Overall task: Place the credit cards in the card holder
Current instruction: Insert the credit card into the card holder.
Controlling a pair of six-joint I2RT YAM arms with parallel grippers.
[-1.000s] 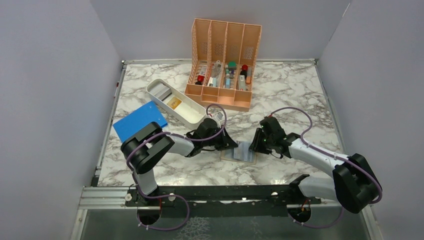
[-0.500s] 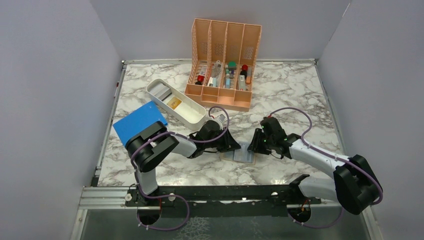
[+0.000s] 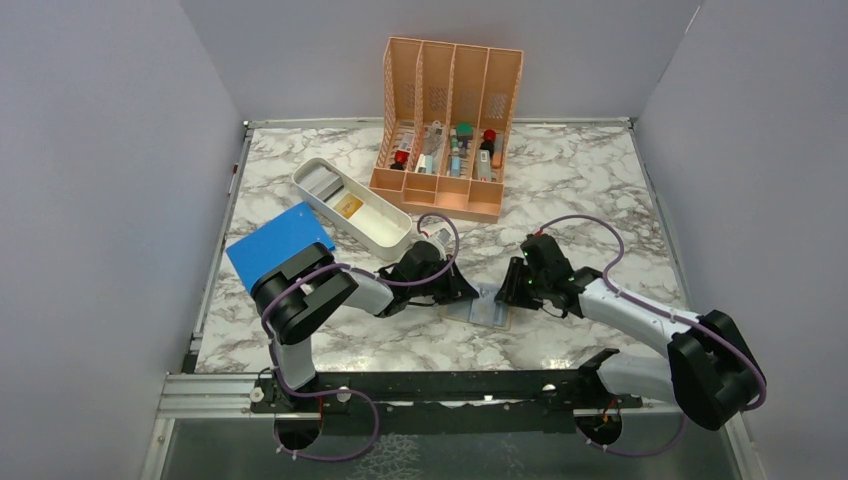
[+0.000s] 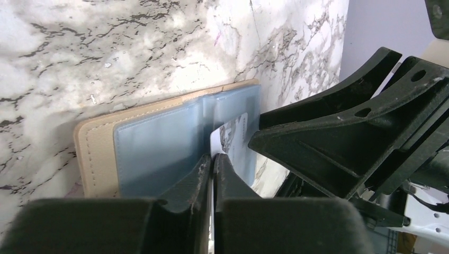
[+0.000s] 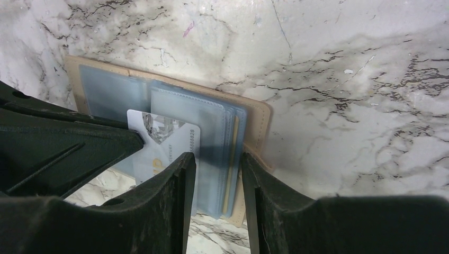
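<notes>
**Two grippers met at the open card holder**

Two arms reached in toward the middle of the marble table (image 3: 600, 180). The card holder (image 3: 488, 306) lay open and flat there, with its clear sleeves facing up.

The left gripper (image 3: 462, 290) was at the holder's 9 o'clock. In its wrist view the jaws were almost together, pinched on the edge of a white credit card (image 4: 233, 135). The card's far end sat over the sleeves near the holder's fold. Whether it was inside a sleeve could not be told.

The right gripper (image 3: 514, 285) was at the holder's 3 o'clock. Its jaws stood partly apart, astride the stacked sleeves, with one finger (image 5: 180, 180) just beside the card. Whether the fingers pressed on the sleeves could not be told.

A white tray (image 3: 372, 222) with something yellow in it lay at the holder's 10 o'clock. A blue sheet (image 3: 270, 245) lay farther out toward 9 o'clock. An orange rack (image 3: 445, 190) stood at 12 o'clock, well apart.
</notes>
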